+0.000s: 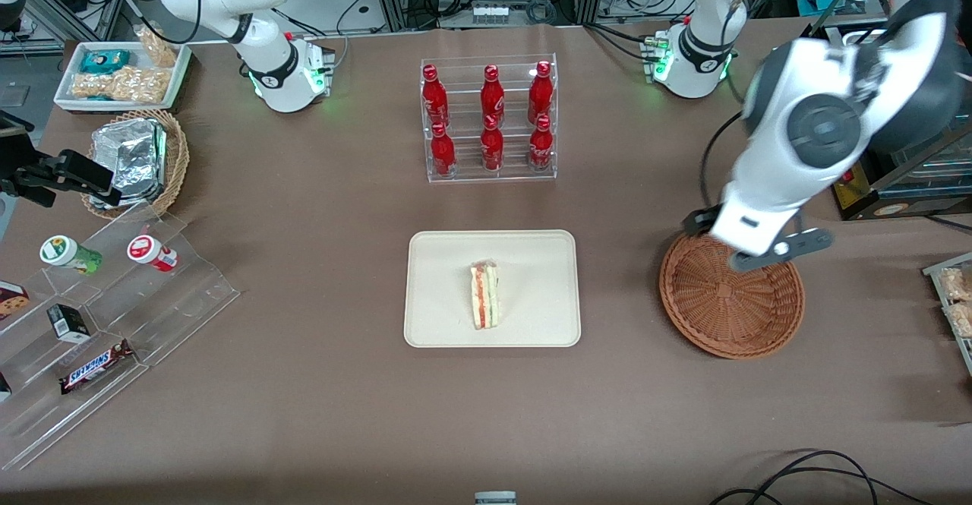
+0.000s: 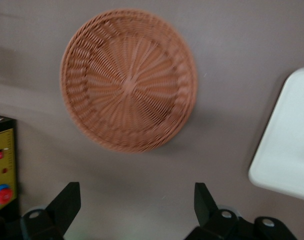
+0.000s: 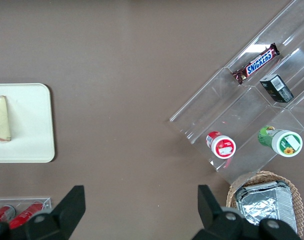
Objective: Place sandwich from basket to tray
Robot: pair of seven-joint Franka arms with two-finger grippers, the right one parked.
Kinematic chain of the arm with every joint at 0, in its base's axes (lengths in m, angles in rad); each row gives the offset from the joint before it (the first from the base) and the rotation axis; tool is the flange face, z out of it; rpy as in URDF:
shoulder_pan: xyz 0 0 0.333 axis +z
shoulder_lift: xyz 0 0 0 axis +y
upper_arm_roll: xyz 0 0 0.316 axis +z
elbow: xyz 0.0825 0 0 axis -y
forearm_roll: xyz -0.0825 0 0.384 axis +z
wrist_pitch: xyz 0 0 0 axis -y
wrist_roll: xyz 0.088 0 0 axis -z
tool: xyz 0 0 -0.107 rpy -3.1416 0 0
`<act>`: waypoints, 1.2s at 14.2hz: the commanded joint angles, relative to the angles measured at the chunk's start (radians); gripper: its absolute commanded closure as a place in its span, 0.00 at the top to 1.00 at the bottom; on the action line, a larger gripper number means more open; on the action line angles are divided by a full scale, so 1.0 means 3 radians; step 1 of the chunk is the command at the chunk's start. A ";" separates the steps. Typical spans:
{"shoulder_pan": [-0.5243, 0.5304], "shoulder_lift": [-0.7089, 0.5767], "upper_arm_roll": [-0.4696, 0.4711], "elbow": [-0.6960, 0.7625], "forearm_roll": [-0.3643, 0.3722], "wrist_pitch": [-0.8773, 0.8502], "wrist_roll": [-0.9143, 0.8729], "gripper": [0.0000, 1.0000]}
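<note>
The sandwich (image 1: 484, 296), a wrapped wedge of pale bread with red and green layers, lies on the cream tray (image 1: 440, 292) in the middle of the table; it also shows in the right wrist view (image 3: 1, 120). The reddish-brown wicker basket (image 1: 729, 307) stands toward the working arm's end and holds nothing. My left gripper (image 1: 740, 241) hangs above the basket's edge farther from the front camera, open and empty. In the left wrist view the gripper (image 2: 136, 195) is open over bare tablecloth, with the basket (image 2: 129, 80) and a corner of the tray (image 2: 287, 150) in sight.
A clear rack of red bottles (image 1: 490, 121) stands farther from the front camera than the tray. A tan basket of foil packets (image 1: 140, 159), a white snack tray (image 1: 121, 72) and a clear stepped stand (image 1: 99, 300) lie toward the parked arm's end. A yellow control box (image 2: 2, 170) sits beside the basket.
</note>
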 commanded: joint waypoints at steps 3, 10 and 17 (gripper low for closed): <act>0.0355 -0.0384 -0.0032 -0.0168 -0.0192 -0.0186 0.0803 1.00; -0.0032 -0.0569 0.0600 -0.0005 -0.0208 -0.0140 0.1514 1.00; -0.0131 -0.0538 0.0750 0.0133 -0.0346 -0.0130 0.1577 1.00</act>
